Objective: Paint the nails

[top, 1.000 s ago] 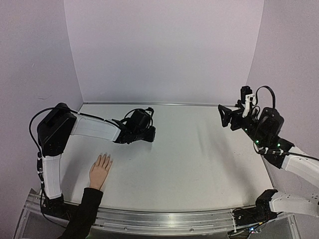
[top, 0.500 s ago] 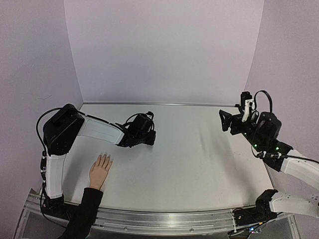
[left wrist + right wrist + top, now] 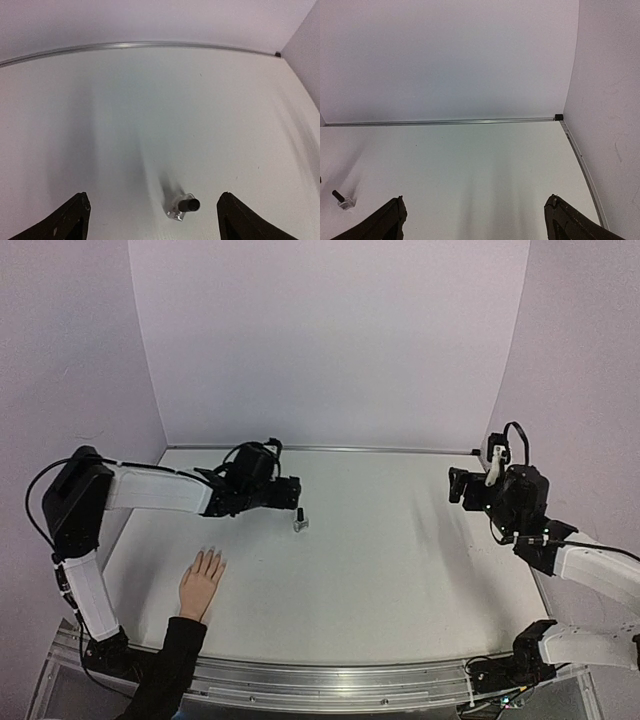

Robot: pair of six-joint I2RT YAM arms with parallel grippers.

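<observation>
At the near left of the table [image 3: 400, 570], seen from above, the pale peach mannequin hand [image 3: 200, 586] lies flat with fingers spread and a black sleeve; its nails [image 3: 209, 556] are too tiny to judge for colour. The left gripper [image 3: 291, 492] hovers just beside a small black-capped bottle [image 3: 299, 521]. Its wrist view shows the jaws spread wide, the bottle [image 3: 182, 206] standing free between them. The right gripper [image 3: 475, 200] gapes empty, well apart at the far right.
</observation>
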